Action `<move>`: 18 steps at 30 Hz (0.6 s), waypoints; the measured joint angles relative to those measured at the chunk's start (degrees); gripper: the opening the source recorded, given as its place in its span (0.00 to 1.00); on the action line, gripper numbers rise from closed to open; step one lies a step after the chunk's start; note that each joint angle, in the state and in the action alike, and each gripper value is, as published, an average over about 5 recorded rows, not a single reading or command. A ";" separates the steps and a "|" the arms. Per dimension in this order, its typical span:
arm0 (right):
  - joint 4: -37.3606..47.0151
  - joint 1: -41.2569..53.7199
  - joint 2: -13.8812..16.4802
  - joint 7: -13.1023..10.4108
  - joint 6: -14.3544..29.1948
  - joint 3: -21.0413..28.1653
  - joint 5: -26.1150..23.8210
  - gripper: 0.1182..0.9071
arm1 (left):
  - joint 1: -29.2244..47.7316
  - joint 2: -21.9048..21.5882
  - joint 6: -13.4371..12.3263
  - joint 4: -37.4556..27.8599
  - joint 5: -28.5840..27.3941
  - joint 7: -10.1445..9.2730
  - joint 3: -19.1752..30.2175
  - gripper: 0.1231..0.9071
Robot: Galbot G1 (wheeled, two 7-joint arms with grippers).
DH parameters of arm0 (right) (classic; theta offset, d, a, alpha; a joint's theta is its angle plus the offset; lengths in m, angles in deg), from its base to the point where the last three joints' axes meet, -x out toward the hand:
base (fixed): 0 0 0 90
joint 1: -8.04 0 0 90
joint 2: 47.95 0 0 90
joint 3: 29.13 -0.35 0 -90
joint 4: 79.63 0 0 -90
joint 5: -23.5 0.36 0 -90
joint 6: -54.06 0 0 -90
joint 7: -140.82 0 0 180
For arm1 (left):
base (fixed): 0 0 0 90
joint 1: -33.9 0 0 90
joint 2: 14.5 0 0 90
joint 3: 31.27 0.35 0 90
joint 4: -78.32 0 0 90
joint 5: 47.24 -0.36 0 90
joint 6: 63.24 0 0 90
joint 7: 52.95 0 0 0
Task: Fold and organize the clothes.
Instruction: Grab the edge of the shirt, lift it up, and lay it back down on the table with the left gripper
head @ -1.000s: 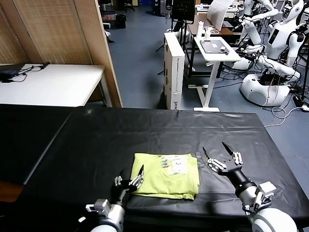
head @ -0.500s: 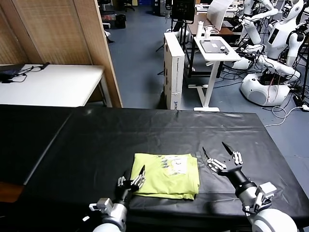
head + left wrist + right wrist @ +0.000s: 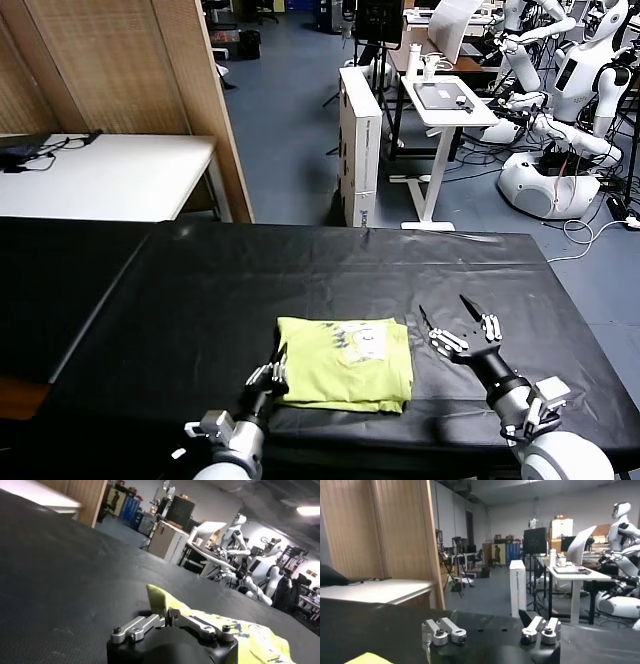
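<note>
At the near table edge, left gripper [image 3: 277, 372]: fingers closing on the near-left corner of the T-shirt [image 3: 347, 363].
Risk: lifting that one corner could drag the folded layers open.
Right gripper [image 3: 456, 322]: spread wide, empty, just right of the shirt.
T-shirt: folded pad near the front of the black table [image 3: 300, 280], long axis left-right, print facing up.

black table [image 3: 300, 270], white desk [image 3: 110, 175], cardboard box [image 3: 360, 140].
</note>
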 joint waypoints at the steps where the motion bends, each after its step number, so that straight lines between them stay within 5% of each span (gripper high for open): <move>1: 0.08 0.04 0.00 0.00 0.00 -0.01 -0.03 1.00 | -0.12 0.01 0.29 0.26 -0.26 -0.02 0.00 0.07; 9: 1.12 0.77 -0.22 -0.03 0.14 -0.29 -0.26 1.00 | -0.17 -4.15 3.32 3.69 -4.13 1.30 -3.37 0.07; 18: 3.14 1.97 -0.75 -0.35 0.28 0.91 -1.27 1.00 | -1.66 -18.71 4.56 7.32 2.07 2.52 -18.31 0.07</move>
